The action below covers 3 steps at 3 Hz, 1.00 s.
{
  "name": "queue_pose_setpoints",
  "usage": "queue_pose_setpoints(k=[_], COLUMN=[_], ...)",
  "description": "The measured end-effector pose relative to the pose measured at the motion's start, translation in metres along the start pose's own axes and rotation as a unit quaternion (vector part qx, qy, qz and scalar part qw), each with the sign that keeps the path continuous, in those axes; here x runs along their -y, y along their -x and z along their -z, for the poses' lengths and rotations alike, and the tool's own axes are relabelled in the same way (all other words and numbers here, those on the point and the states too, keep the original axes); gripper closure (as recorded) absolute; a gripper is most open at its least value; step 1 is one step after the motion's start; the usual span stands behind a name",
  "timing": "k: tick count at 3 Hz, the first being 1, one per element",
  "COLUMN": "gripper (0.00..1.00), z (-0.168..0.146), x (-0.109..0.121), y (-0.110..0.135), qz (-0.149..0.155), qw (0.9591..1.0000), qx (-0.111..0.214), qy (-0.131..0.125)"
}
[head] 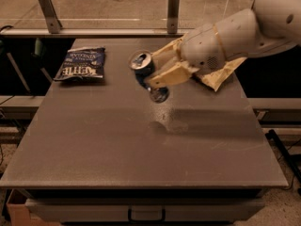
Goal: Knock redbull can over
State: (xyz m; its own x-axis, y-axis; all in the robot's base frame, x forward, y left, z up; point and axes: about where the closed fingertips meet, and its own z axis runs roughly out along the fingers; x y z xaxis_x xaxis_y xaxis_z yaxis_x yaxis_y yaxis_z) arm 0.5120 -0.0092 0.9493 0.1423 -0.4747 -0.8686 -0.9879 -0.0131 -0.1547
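Redbull can (141, 62) hangs tilted, gripped in the claw (154, 72), above the table (113, 159).

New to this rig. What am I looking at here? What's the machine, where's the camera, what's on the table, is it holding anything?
It is a mobile robot with one arm. Only the white arm shows, reaching in from the upper right. There is one camera, looking down on the table; where it is mounted is not on record. At the arm's end is a two-finger gripper with cream fingers, over the far middle of the table. It is shut on a slim can, which is tilted with its silver top toward the camera. The can looks lifted off the table. A blue bag lies flat at the far left. A tan bag peeks out from behind the arm.
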Motion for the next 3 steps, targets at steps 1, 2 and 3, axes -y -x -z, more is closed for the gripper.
queue_pose_setpoints(k=[1,2,3], gripper=[0.98,0.75,0.53], z=[0.034,0.024,0.010], x=[0.001,-0.018,-0.029], y=[-0.015,-0.028,-0.046], qz=[0.068,0.117,0.142], qw=[0.9867,0.9591,0.9312], qx=[-0.147,-0.257,-0.334], qy=[-0.011,0.016,0.038])
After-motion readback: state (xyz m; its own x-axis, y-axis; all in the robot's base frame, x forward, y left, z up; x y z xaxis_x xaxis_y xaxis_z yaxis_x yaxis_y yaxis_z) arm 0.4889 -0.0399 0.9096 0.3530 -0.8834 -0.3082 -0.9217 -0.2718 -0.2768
